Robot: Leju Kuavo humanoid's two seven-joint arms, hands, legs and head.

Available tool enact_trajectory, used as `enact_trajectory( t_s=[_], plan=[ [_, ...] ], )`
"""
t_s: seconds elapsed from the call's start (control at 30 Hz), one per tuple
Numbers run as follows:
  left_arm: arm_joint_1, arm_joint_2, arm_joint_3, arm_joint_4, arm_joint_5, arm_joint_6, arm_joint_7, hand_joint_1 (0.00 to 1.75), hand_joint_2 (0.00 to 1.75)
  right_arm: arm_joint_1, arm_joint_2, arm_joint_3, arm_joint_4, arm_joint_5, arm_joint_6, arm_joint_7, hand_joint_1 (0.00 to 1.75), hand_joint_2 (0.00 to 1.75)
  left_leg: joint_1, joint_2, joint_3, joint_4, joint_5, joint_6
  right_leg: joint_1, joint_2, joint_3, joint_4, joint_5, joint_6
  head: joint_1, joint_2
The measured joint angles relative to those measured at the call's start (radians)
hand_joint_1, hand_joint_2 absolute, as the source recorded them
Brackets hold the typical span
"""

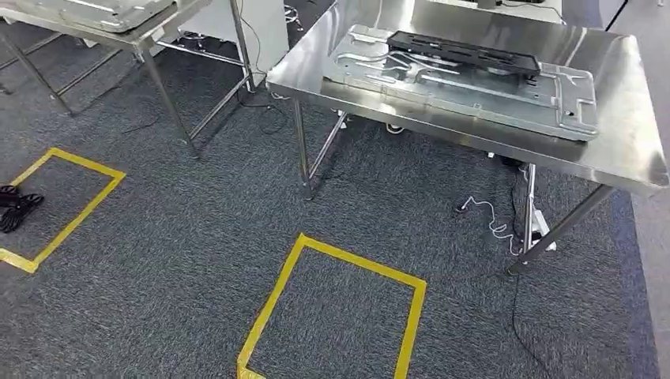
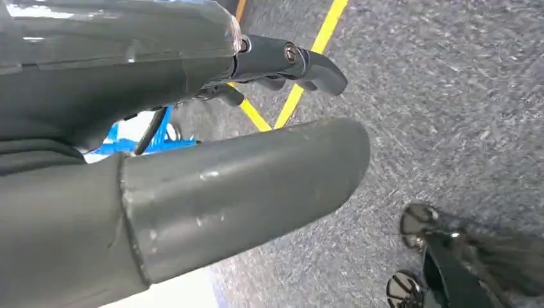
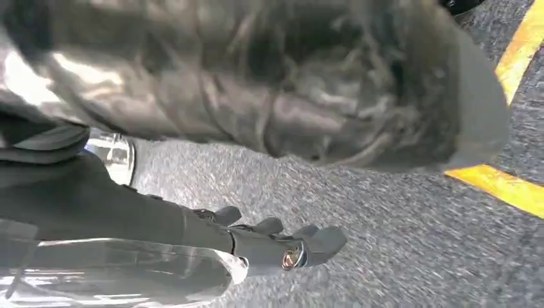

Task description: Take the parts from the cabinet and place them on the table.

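My left hand (image 2: pixel 192 186) hangs over the grey carpet (image 2: pixel 449 96), thumb thick in front, the darker fingers (image 2: pixel 289 61) stretched out apart with nothing between them. My right hand (image 3: pixel 269 83) hangs the same way above the carpet; its fingers (image 3: pixel 282 247) lie extended and loose, holding nothing. Yellow floor tape (image 2: pixel 301 83) runs just past the left fingertips.

In the head view, the parts sit well away from both hands, up on the steel tabletop (image 1: pixel 616 142) at the far right: a flat silver stamped metal panel (image 1: pixel 466 83), and a long black part (image 1: pixel 466 54) resting on its far side. A yellow taped square (image 1: pixel 340 308) marks the near carpet in front of that tabletop, another taped square (image 1: pixel 63 205) lies left, around another robot's black feet (image 1: pixel 16 207). A second tabletop (image 1: pixel 118 31) stands far left.
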Motion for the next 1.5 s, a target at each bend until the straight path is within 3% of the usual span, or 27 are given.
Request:
enact_trajectory(
  t_s=[0.13, 0.17, 0.23, 0.3, 0.33, 0.4, 0.47, 0.5, 0.53, 0.63, 0.67, 0.73, 0.8, 0.87, 0.9, 0.97, 1.0, 1.03, 1.17, 1.2, 1.23, 1.27, 1.33, 1.37, 1.43, 1.47, 1.5],
  plan=[
    [0.004, 0.000, 0.000, 0.000, -0.006, 0.006, -0.003, 0.00, 0.00, -0.008, 0.000, 0.000, 0.000, -0.002, 0.011, 0.001, 0.00, 0.00, -0.006, -0.039, -0.013, -0.005, 0.009, 0.024, 0.005, -0.028, 0.005, -0.002, 0.000, 0.018, 0.000, 0.000],
    [0.003, -0.001, 0.000, 0.000, -0.008, 0.006, -0.003, 0.00, 0.00, -0.008, -0.001, 0.000, 0.000, -0.002, 0.013, 0.001, 0.00, 0.00, 0.004, -0.046, -0.004, -0.016, 0.018, 0.034, 0.001, -0.021, 0.004, 0.003, -0.009, 0.026, 0.000, 0.000],
    [0.002, -0.003, 0.000, 0.000, -0.011, 0.009, -0.003, 0.00, 0.00, -0.004, -0.002, 0.000, 0.000, -0.002, 0.018, 0.003, 0.00, 0.00, 0.004, -0.061, -0.008, -0.017, 0.023, 0.045, -0.002, 0.055, -0.034, 0.094, -0.076, 0.030, 0.000, 0.000],
    [0.000, -0.003, 0.000, 0.000, -0.014, 0.009, -0.003, 0.00, 0.00, 0.000, -0.004, 0.000, 0.000, -0.002, 0.020, 0.013, 0.00, 0.00, 0.002, -0.079, -0.014, -0.016, 0.026, 0.049, -0.005, 0.076, -0.116, 0.263, -0.152, 0.032, 0.000, 0.000],
    [0.000, -0.003, 0.000, 0.000, -0.015, 0.009, -0.003, 0.00, 0.00, 0.002, -0.004, 0.000, 0.000, -0.002, 0.021, 0.015, 0.00, 0.00, 0.002, -0.091, -0.016, -0.014, 0.026, 0.050, -0.005, 0.078, -0.141, 0.311, -0.161, 0.033, 0.000, 0.000],
    [0.001, -0.003, 0.000, 0.000, -0.017, 0.009, -0.003, 0.00, 0.00, 0.005, -0.004, 0.000, 0.000, -0.001, 0.022, 0.016, 0.00, 0.00, 0.002, -0.115, -0.015, -0.010, 0.026, 0.049, -0.006, 0.079, -0.124, 0.266, -0.104, 0.032, 0.000, 0.000],
    [0.001, -0.003, 0.000, 0.000, -0.018, 0.008, -0.003, 0.00, 0.00, 0.005, -0.005, 0.000, 0.000, 0.003, 0.022, 0.016, 0.00, 0.00, 0.002, -0.142, -0.015, 0.000, 0.023, 0.045, -0.009, 0.101, -0.043, 0.085, 0.001, 0.027, 0.000, 0.000],
    [0.001, -0.003, 0.000, 0.000, -0.019, 0.008, -0.003, 0.00, 0.00, 0.005, -0.005, 0.000, 0.000, 0.004, 0.023, 0.016, 0.00, 0.00, 0.003, -0.150, -0.016, 0.004, 0.021, 0.042, -0.009, 0.128, -0.017, 0.028, 0.004, 0.021, 0.000, 0.000],
    [0.000, -0.004, 0.000, 0.000, -0.020, 0.008, -0.003, 0.00, 0.00, 0.006, -0.006, 0.000, 0.000, 0.004, 0.024, 0.016, 0.00, 0.00, 0.000, -0.158, -0.022, 0.008, 0.020, 0.034, -0.005, 0.154, -0.016, 0.019, -0.005, 0.023, 0.000, 0.000],
    [-0.001, -0.004, 0.000, 0.000, -0.021, 0.008, -0.003, 0.00, 0.00, 0.003, -0.008, 0.000, 0.000, 0.004, 0.026, 0.016, 0.00, 0.00, 0.007, -0.182, -0.031, 0.004, 0.030, 0.013, 0.003, 0.126, -0.020, 0.020, 0.002, 0.014, 0.000, 0.000],
    [0.001, -0.003, 0.000, 0.000, -0.021, 0.009, -0.003, 0.00, 0.00, 0.001, -0.008, 0.000, 0.000, 0.004, 0.027, 0.016, 0.00, 0.00, 0.005, -0.186, -0.037, 0.006, 0.030, 0.006, -0.009, 0.111, -0.016, 0.008, 0.009, 0.002, 0.001, 0.000],
    [0.001, -0.005, 0.000, 0.000, -0.024, 0.009, -0.003, 0.00, 0.00, 0.003, -0.008, -0.001, 0.000, 0.005, 0.028, 0.016, 0.00, 0.00, 0.003, -0.102, -0.058, 0.061, -0.013, 0.001, -0.009, 0.088, -0.014, 0.001, 0.014, -0.010, 0.000, 0.000],
    [-0.001, -0.005, 0.000, 0.000, -0.026, 0.012, -0.003, 0.00, 0.00, 0.008, -0.008, 0.000, 0.000, 0.008, 0.032, 0.016, 0.00, 0.00, 0.007, -0.085, -0.125, 0.205, -0.091, -0.006, -0.006, 0.063, -0.017, 0.002, 0.013, -0.013, 0.000, 0.000],
    [-0.001, -0.005, 0.000, 0.000, -0.027, 0.012, -0.003, 0.00, 0.00, 0.009, -0.008, 0.000, 0.001, 0.012, 0.032, 0.016, 0.00, 0.00, 0.009, -0.081, -0.171, 0.309, -0.121, -0.011, -0.006, 0.036, -0.020, 0.003, 0.012, -0.013, 0.000, 0.000],
    [0.001, -0.005, 0.000, 0.000, -0.027, 0.012, -0.003, 0.00, 0.00, 0.008, -0.008, 0.000, 0.001, 0.014, 0.032, 0.017, 0.00, 0.00, 0.009, -0.077, -0.157, 0.287, -0.097, -0.011, -0.006, 0.022, -0.019, 0.003, 0.011, -0.012, 0.000, 0.000],
    [0.003, -0.005, 0.000, 0.000, -0.027, 0.012, -0.003, 0.00, 0.00, 0.007, -0.007, 0.000, 0.001, 0.015, 0.032, 0.017, 0.00, 0.00, 0.010, -0.061, -0.074, 0.136, -0.021, -0.007, -0.006, 0.000, -0.013, 0.003, 0.008, -0.007, 0.000, 0.000],
    [0.002, -0.005, 0.000, 0.000, -0.027, 0.012, -0.003, 0.00, 0.00, 0.007, -0.006, 0.000, 0.001, 0.016, 0.032, 0.017, 0.00, 0.00, 0.008, -0.026, -0.024, 0.049, 0.011, -0.003, -0.005, -0.010, -0.009, 0.003, 0.005, -0.003, 0.000, 0.000],
    [-0.003, -0.005, 0.000, 0.000, -0.027, 0.012, -0.003, 0.00, 0.00, 0.009, -0.006, 0.000, 0.001, 0.016, 0.032, 0.017, 0.00, 0.00, -0.001, 0.014, -0.006, 0.002, -0.001, -0.003, 0.004, -0.021, -0.009, 0.006, 0.000, 0.005, 0.000, 0.000],
    [0.003, -0.005, 0.000, 0.000, -0.030, 0.012, -0.003, 0.00, 0.00, -0.002, -0.005, 0.000, 0.001, 0.021, 0.033, 0.018, 0.00, 0.00, -0.005, -0.036, -0.015, -0.001, 0.009, 0.023, 0.003, -0.059, 0.002, 0.004, -0.005, 0.025, 0.001, 0.000],
    [0.004, -0.005, 0.000, 0.000, -0.031, 0.011, -0.003, 0.00, 0.00, -0.003, -0.006, 0.000, 0.001, 0.022, 0.034, 0.018, 0.00, 0.00, 0.001, -0.046, -0.004, -0.010, 0.015, 0.032, -0.005, -0.032, 0.005, 0.017, -0.018, 0.033, 0.001, 0.000],
    [0.004, -0.005, 0.000, 0.000, -0.032, 0.011, -0.003, 0.00, 0.00, -0.002, -0.006, 0.000, 0.001, 0.022, 0.035, 0.018, 0.00, 0.00, 0.002, -0.054, -0.005, -0.011, 0.018, 0.037, -0.006, 0.026, -0.013, 0.054, -0.048, 0.035, 0.001, 0.000],
    [0.003, -0.005, 0.000, 0.000, -0.034, 0.011, -0.003, 0.00, 0.00, 0.001, -0.006, 0.000, 0.001, 0.022, 0.036, 0.018, 0.00, 0.00, 0.002, -0.063, -0.008, -0.010, 0.019, 0.039, -0.006, 0.054, -0.045, 0.120, -0.087, 0.035, 0.001, 0.000],
    [0.000, -0.005, 0.000, 0.000, -0.039, 0.011, -0.003, 0.00, 0.00, 0.004, -0.006, 0.000, 0.001, 0.022, 0.038, 0.018, 0.00, 0.00, -0.002, -0.085, -0.011, -0.010, 0.019, 0.044, -0.006, 0.073, -0.121, 0.269, -0.151, 0.036, 0.001, 0.000],
    [0.000, -0.005, 0.000, 0.000, -0.039, 0.011, -0.003, 0.00, 0.00, 0.005, -0.006, 0.000, 0.001, 0.022, 0.038, 0.018, 0.00, 0.00, -0.004, -0.099, -0.012, -0.008, 0.019, 0.045, -0.005, 0.076, -0.142, 0.306, -0.153, 0.035, 0.001, 0.000],
    [0.001, -0.005, 0.000, 0.000, -0.039, 0.011, -0.002, 0.00, 0.00, 0.007, -0.006, 0.000, 0.002, 0.023, 0.039, 0.018, 0.00, 0.00, -0.006, -0.128, -0.011, -0.003, 0.019, 0.045, -0.005, 0.081, -0.119, 0.241, -0.085, 0.028, 0.001, 0.000],
    [0.000, -0.005, 0.000, 0.000, -0.039, 0.011, -0.002, 0.00, 0.00, 0.007, -0.006, 0.000, 0.002, 0.025, 0.039, 0.018, 0.00, 0.00, -0.007, -0.142, -0.010, -0.001, 0.018, 0.044, -0.005, 0.090, -0.081, 0.155, -0.032, 0.022, 0.001, 0.000],
    [0.000, -0.005, 0.000, 0.000, -0.039, 0.011, -0.002, 0.00, 0.00, 0.008, -0.006, 0.000, 0.002, 0.025, 0.040, 0.018, 0.00, 0.00, -0.008, -0.155, -0.009, 0.002, 0.017, 0.042, -0.004, 0.118, -0.043, 0.065, 0.014, 0.015, 0.001, 0.000]
  ],
)
